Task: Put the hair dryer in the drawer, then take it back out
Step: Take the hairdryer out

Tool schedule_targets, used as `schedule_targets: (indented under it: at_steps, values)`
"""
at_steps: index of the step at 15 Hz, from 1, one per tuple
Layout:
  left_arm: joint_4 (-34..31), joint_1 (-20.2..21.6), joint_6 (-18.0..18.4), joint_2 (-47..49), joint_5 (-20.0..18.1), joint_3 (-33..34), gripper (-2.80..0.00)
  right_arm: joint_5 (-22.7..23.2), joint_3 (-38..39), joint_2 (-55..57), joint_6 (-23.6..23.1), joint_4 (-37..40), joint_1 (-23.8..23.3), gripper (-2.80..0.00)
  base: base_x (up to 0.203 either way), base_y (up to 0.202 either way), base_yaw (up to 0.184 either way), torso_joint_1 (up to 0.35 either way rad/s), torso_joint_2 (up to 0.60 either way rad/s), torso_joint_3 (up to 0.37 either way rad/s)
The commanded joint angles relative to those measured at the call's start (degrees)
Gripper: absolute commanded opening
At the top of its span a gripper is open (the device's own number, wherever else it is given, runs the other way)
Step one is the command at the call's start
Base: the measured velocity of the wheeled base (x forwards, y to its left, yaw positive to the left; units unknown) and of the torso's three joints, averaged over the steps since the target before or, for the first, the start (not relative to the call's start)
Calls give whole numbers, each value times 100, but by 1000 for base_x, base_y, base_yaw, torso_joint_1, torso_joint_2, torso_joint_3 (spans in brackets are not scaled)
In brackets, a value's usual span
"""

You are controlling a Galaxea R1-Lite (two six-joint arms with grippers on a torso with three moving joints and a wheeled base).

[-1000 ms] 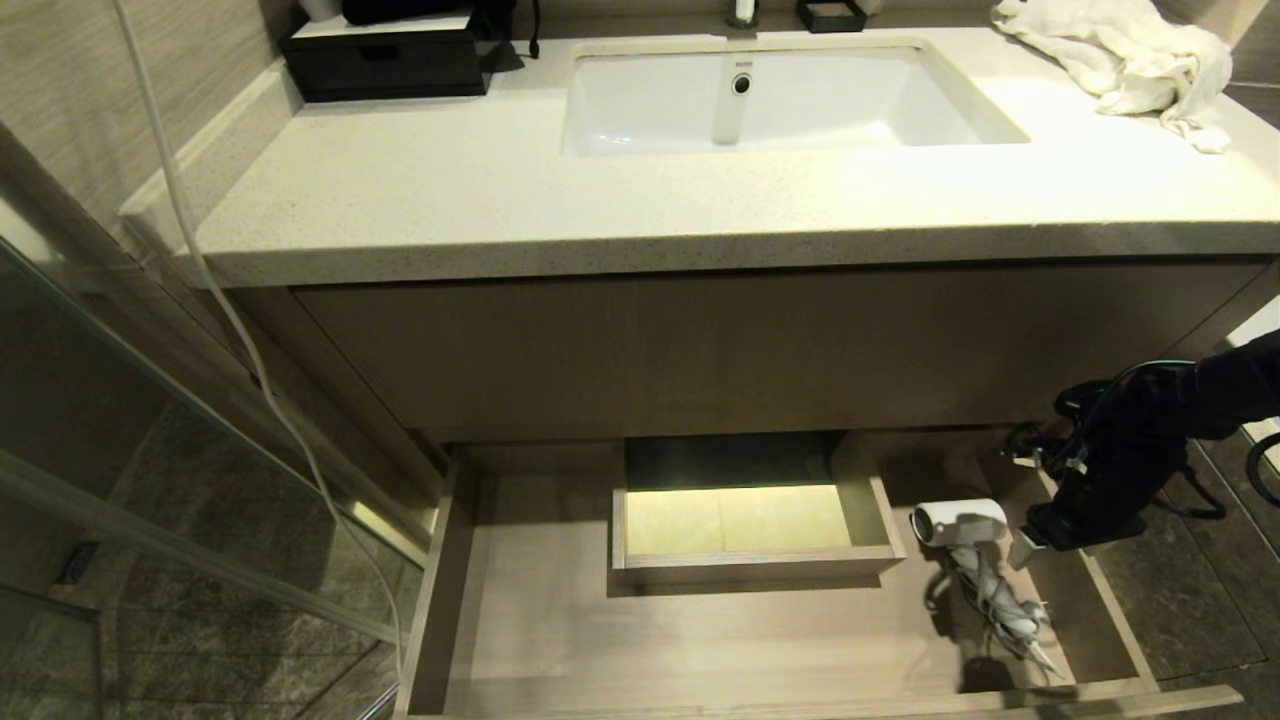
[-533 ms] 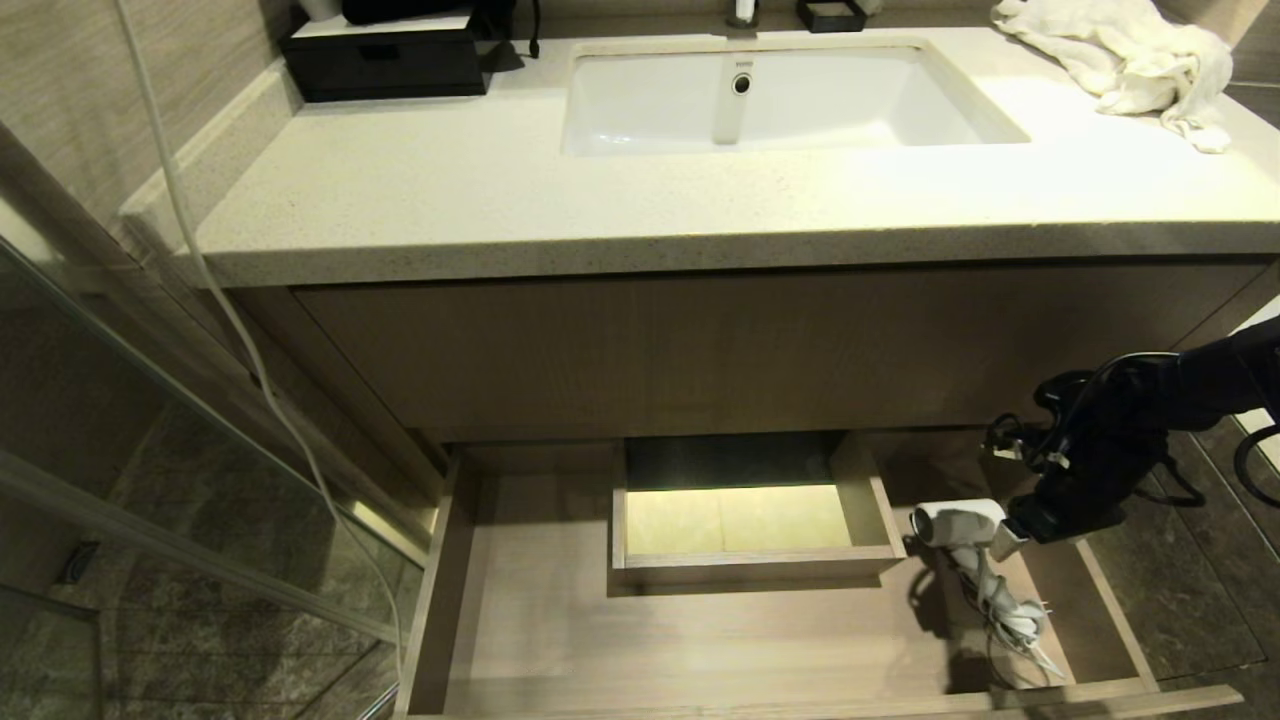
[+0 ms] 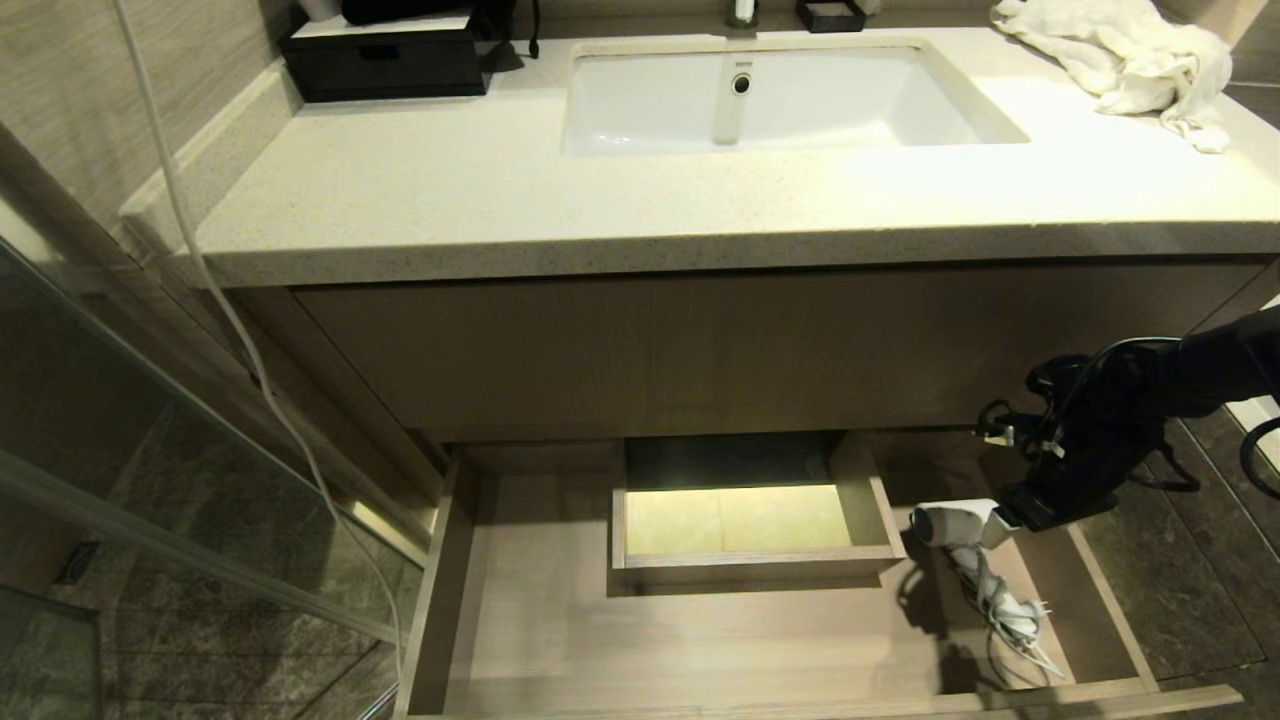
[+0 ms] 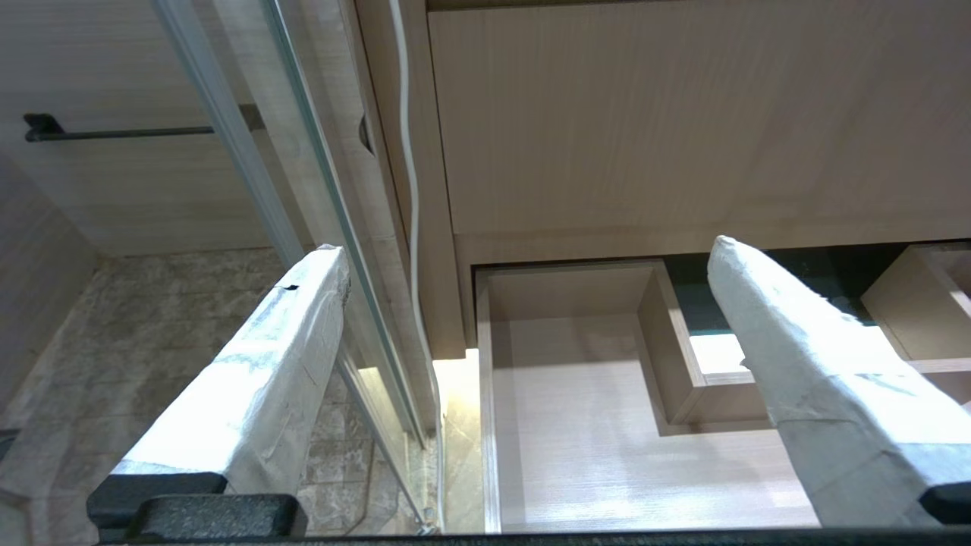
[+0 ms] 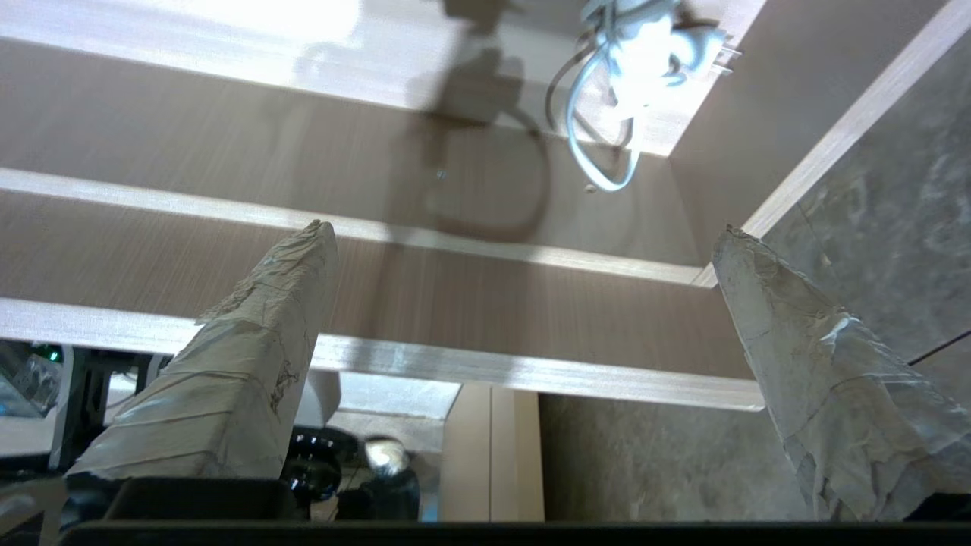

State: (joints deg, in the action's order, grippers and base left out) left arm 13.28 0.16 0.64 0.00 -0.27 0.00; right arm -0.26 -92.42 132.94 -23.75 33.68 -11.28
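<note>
A white hair dryer (image 3: pixel 957 524) lies in the light-brown wood-grain drawer (image 3: pixel 700 640). The countertop (image 3: pixel 600 200) is speckled beige, the towel (image 3: pixel 1130 60) cream, the box (image 3: pixel 385 62) black, the floor (image 3: pixel 1170 590) mottled dark stone.

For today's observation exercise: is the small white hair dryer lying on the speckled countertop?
No, the small white hair dryer lies inside the open wood-grain drawer, below the countertop.

Drawer (image 3: pixel 560 640) pulled out below vanity panel (image 3: pixel 700 350); light wood-grain floor, boxed notch at rear centre. Hair dryer (image 3: pixel 955 525) lies directly on drawer floor, right of notch, barrel mouth facing left, white cord bundle trailing toward drawer front.

Countertop (image 3: pixel 520 200), speckled beige, carries a black box (image 3: pixel 385 60) at rear left and a white towel (image 3: pixel 1125 60) at rear right, with the sink (image 3: pixel 780 100) set in between.
</note>
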Motion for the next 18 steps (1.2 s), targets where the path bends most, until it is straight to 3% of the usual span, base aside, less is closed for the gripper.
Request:
schedule_targets:
  at_steps: [1, 10, 11, 18]
  values:
    - [-9, 2, -21, 0, 0, 229, 0, 0, 40, -69, -16, 18, 3, 0, 0, 0, 0, 0, 0, 0]
    - [17, 2, 15, 0, 0, 229, 0, 18, 391, -225, -7, -29, 74, 0, 0, 0, 0, 0, 0, 0]
    - [17, 2, 23, 0, 0, 229, -280, 2, 400, -216, -13, -81, 73, 0, 0, 0, 0, 0, 0, 0]
    - [-7, 2, 170, 0, -17, 229, -280, 0, 574, -261, 10, -115, 67, 0, 40, 0, 0, 1, 1, 1]
